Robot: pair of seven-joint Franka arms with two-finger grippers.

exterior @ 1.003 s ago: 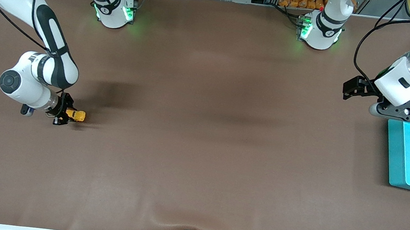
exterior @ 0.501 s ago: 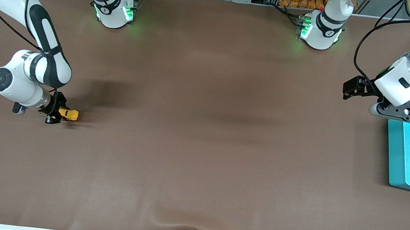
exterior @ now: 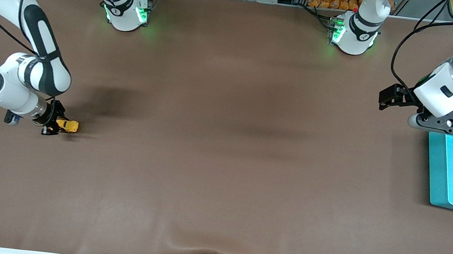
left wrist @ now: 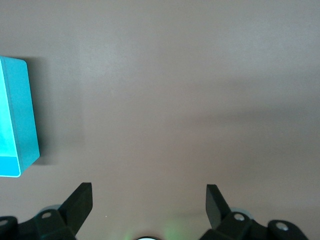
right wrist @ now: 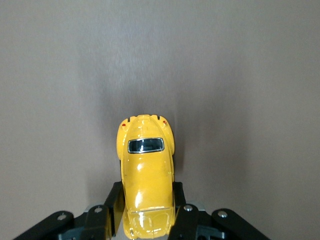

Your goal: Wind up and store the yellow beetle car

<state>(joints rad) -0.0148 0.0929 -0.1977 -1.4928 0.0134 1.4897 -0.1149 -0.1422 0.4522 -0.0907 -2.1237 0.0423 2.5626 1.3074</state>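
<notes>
The yellow beetle car rests low on the brown table mat at the right arm's end, its rounded body and dark window plain in the right wrist view. My right gripper is shut on the yellow beetle car, one black finger pressed to each flank. My left gripper hangs open over the mat at the left arm's end, beside the teal bin, with nothing between its fingers. That arm waits.
A teal bin stands at the left arm's end of the table, its corner in the left wrist view. The two arm bases sit along the table's edge farthest from the front camera.
My right gripper has drawn the yellow beetle car along the mat toward the right arm's end of the table. The left arm has stayed still.
</notes>
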